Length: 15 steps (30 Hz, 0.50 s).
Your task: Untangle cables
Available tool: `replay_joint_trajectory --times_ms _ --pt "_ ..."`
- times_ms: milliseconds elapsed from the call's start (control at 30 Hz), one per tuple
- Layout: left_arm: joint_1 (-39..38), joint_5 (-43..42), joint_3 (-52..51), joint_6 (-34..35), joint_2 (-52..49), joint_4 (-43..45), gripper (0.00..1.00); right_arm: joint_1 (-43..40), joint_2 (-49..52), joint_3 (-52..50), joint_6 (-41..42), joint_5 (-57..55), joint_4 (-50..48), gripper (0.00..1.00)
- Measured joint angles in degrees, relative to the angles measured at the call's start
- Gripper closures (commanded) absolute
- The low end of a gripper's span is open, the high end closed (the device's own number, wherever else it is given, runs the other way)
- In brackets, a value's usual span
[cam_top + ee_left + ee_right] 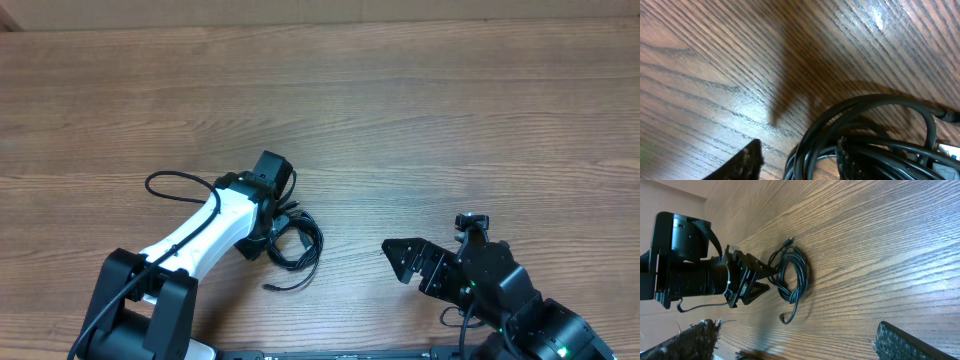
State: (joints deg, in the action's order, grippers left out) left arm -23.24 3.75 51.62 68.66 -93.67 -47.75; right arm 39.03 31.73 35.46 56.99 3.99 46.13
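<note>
So the cables (297, 240) sat as one small black coil just left of centre in the overhead view, lower half of the desk (450, 120), and the left end effector (797, 150) was right at the coil's left edge. Its fingers were partly spread; in the left wrist view one finger (747, 162) was on bare wood at lower left and the other looked buried among the strands. I couldn't see it pinching anything yet. My worry was that it would clamp several loops at once instead of a single strand, and then any pull would drag the whole bundle along or cinch the knot tighter. With nothing pinning the other side, the coil would probably just slide. The loose end (270, 287) trailing toward the bottom of the frame could also snag under a loop. The right end effector (395, 262) was spread wide at lower right, well apart from the coil, so no help from there. Nothing else lay on the desk near the coil. The left arm's own wire (170, 178) looped out at centre left, clear of the bundle.
</note>
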Motion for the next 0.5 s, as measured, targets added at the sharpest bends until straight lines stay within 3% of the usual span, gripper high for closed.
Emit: replay_joint_trajectory --times_ms 100,167,300,500 --pt "0.0 0.8 -0.1 0.0 0.0 -0.3 0.28 0.0 0.0 0.0 0.0 0.0 0.0 0.00" --pt "0.0 1.2 -0.2 0.2 0.0 0.2 0.25 0.0 0.0 0.0 0.0 0.0 0.0 0.00" --pt "0.1 0.3 -0.4 0.0 0.0 3.0 0.33 0.0 0.0 0.0 0.0 0.0 0.0 0.00" --pt "1.4 -2.3 -0.5 0.0 0.0 3.9 0.34 0.0 0.0 0.0 0.0 0.0 0.0 0.00"
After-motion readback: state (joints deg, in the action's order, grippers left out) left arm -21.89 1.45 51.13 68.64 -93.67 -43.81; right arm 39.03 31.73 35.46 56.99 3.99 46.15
